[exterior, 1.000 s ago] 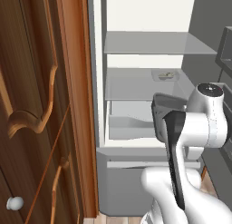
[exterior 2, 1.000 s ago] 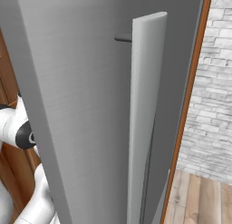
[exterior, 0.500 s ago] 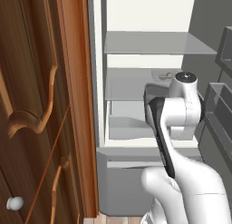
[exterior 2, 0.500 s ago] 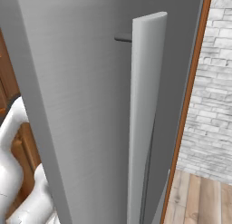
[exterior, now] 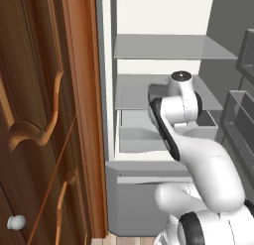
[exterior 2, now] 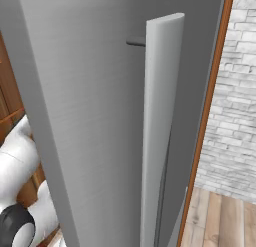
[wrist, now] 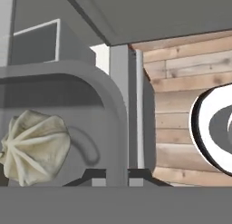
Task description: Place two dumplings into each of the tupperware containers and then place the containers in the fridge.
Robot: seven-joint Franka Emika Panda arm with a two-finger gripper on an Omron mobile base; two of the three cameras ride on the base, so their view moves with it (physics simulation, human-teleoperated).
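Fridge (exterior: 158, 21) open in the left base view: white interior, grey glass shelves, door bins along the right edge, grey drawer at the bottom. Wooden cabinet (exterior: 44, 115) with curved handles fills the left. Right base view gives the outer face of the fridge door (exterior 2: 100, 106), its long vertical handle (exterior 2: 160, 126), a brick wall (exterior 2: 235, 91) and plank floor beyond.

White arm (exterior: 198, 159) reaches into the fridge at the middle shelf level; its wrist hides the claw and most of what it carries.

Hand view, close: grey tupperware container (wrist: 108, 123) with rounded rim, gripped at its wall by the clenched claw (wrist: 111, 175). One pleated dumpling (wrist: 36, 146) lies inside, at the left. The container's far side is cut off, so any other dumpling cannot be made out.
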